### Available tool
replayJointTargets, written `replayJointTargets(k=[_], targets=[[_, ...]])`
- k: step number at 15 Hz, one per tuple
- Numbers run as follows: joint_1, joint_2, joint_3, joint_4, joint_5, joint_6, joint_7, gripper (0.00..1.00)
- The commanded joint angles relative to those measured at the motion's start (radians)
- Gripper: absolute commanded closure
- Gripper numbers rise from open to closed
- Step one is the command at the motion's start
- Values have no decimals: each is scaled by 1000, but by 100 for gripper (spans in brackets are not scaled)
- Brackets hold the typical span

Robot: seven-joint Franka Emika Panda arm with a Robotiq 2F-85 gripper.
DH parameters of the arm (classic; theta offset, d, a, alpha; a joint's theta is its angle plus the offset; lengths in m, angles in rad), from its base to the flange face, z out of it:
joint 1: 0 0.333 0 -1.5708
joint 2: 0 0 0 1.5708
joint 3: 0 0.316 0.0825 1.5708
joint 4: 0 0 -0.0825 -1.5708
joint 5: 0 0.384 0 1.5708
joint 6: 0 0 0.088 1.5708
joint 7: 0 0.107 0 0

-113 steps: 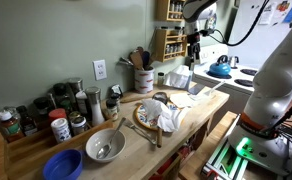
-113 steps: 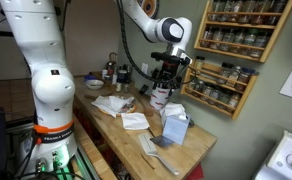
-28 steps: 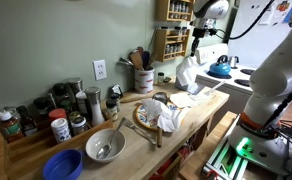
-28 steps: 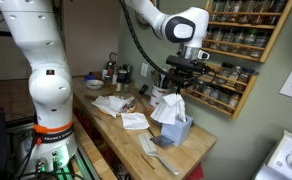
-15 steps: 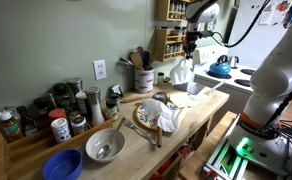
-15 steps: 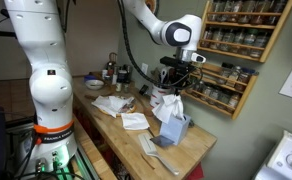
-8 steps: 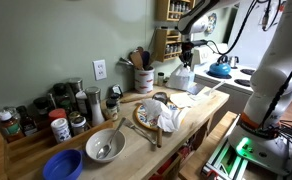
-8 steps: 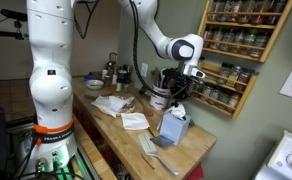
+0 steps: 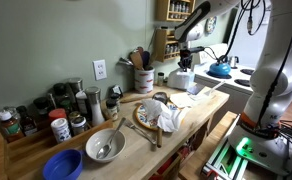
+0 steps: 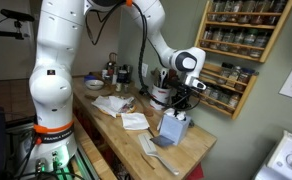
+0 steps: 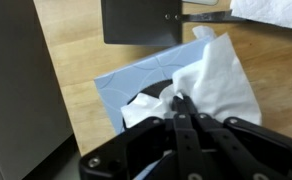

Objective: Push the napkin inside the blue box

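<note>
One blue box (image 10: 173, 128) holds one napkin (image 11: 218, 78), and two loose napkins (image 10: 111, 104) lie on the counter. There are two bowls, one blue bowl (image 9: 62, 165) and one white bowl (image 9: 104, 146), plus one utensil crock (image 9: 143, 79). Two spice racks (image 10: 248, 25) hang on the wall.

A pale green wall (image 9: 66, 35) is backing the wooden counter (image 9: 204, 106) and carrying a white outlet (image 9: 99, 69). A wooden spice rack (image 10: 241, 45) is hanging on it in both exterior views.
</note>
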Motion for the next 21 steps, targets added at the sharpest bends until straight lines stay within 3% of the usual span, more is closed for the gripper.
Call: replayJointTargets(k=[1, 21], targets=[[-10, 32, -5, 20, 5, 11, 26, 100], [-10, 82, 14, 7, 18, 15, -39, 100]])
